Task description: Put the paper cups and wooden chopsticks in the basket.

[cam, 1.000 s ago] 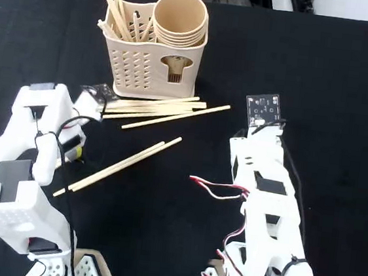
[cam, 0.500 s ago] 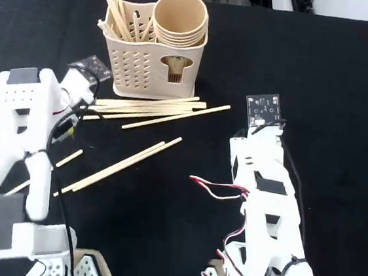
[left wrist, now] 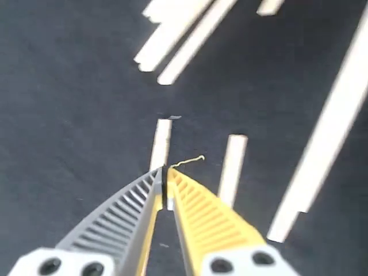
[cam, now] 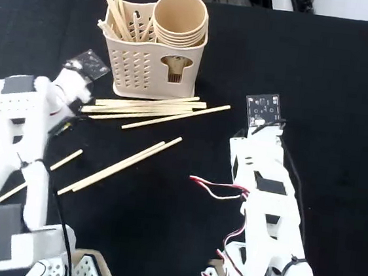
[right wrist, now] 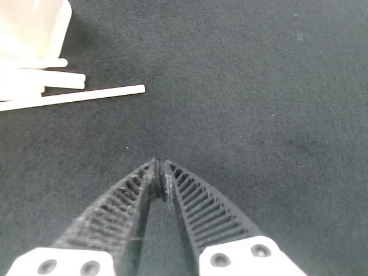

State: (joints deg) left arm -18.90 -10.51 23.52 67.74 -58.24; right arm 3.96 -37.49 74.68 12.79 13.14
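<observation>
While left hand [left wrist: 164,172] sits closed, chopstick [left wrist: 161,141] just ahead

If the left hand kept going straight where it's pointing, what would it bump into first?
Most likely the wooden chopstick lying just ahead of the left hand, on the black table. How near it is, I can't tell.

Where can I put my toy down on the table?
Bare cloth lies right of the basket, beyond the right arm. Another patch sits between that arm and the two slanted chopsticks. Before the basket it's crowded: a chopstick pile and the left arm.
</observation>
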